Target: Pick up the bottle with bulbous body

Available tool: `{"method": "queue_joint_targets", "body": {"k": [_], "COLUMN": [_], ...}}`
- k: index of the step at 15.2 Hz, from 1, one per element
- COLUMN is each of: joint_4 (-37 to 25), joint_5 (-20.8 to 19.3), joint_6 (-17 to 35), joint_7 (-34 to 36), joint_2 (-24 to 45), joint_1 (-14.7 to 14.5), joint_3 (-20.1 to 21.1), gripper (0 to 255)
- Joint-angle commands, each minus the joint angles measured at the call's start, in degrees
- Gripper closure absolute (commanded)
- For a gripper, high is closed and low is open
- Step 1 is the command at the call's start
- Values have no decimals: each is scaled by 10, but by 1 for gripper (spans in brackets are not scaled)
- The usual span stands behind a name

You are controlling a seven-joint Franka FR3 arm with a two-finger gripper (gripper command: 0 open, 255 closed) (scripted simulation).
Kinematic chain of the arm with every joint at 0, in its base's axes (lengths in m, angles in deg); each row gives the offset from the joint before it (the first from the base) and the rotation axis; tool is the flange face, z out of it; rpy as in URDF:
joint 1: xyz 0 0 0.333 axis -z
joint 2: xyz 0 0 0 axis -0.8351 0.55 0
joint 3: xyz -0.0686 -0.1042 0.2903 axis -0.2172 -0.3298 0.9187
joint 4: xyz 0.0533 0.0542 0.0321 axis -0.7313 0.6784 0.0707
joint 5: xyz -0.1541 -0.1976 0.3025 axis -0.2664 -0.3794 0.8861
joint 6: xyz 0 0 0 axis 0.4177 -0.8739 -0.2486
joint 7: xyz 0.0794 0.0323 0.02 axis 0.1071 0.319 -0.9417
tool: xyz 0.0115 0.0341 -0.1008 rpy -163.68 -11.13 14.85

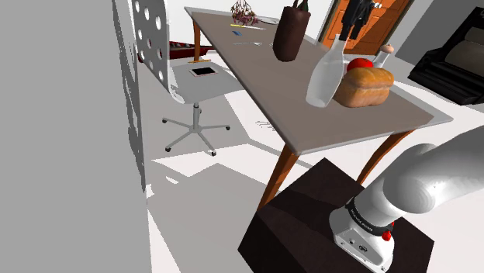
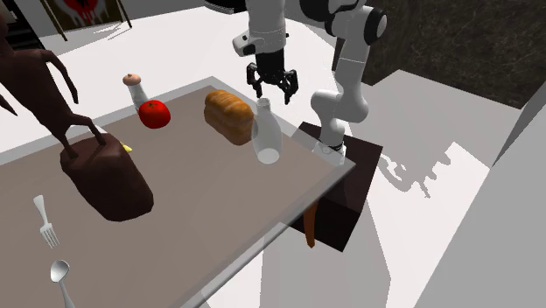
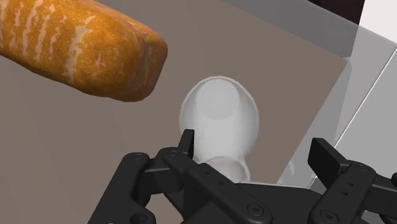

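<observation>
The bulbous white bottle [image 1: 326, 74] [image 2: 265, 133] stands upright on the brown table [image 1: 256, 77], close to the edge nearest the stand. My black gripper [image 2: 272, 87] [image 1: 350, 32] hangs just above its neck. In the wrist view I look down on the bottle [image 3: 219, 118], its top rising between my fingers. The gripper [image 3: 254, 149] is open, the fingers standing apart on either side of the neck without clasping it; the neck lies closer to one finger [image 3: 186, 143].
An orange-brown bread loaf [image 1: 363, 87] [image 2: 229, 114] [image 3: 83, 44] lies right beside the bottle. A red tomato [image 2: 154, 113] and a small capped bottle [image 2: 133, 86] sit beyond it. A dark brown statue [image 2: 109, 179], fork [image 2: 44, 220] and spoon [image 2: 59, 273] lie farther along. An office chair [image 1: 186, 85] stands beside the table.
</observation>
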Motion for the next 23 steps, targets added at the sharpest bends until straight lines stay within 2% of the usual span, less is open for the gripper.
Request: {"method": "queue_joint_targets", "body": {"k": [1, 8, 10, 11, 20, 23], "joint_4": [-59, 22, 28, 29, 28, -5], "joint_5": [2, -2, -3, -3, -3, -1], "joint_6": [-22, 35, 40, 39, 40, 16], "joint_7": [-18, -13, -13, -12, -13, -15], "joint_2": [39, 14, 13, 12, 13, 22], "joint_1": [3, 5, 5, 5, 5, 4], "joint_3": [-13, -12, -12, -11, -12, -12], "gripper": [0, 0, 0, 255, 255, 255]}}
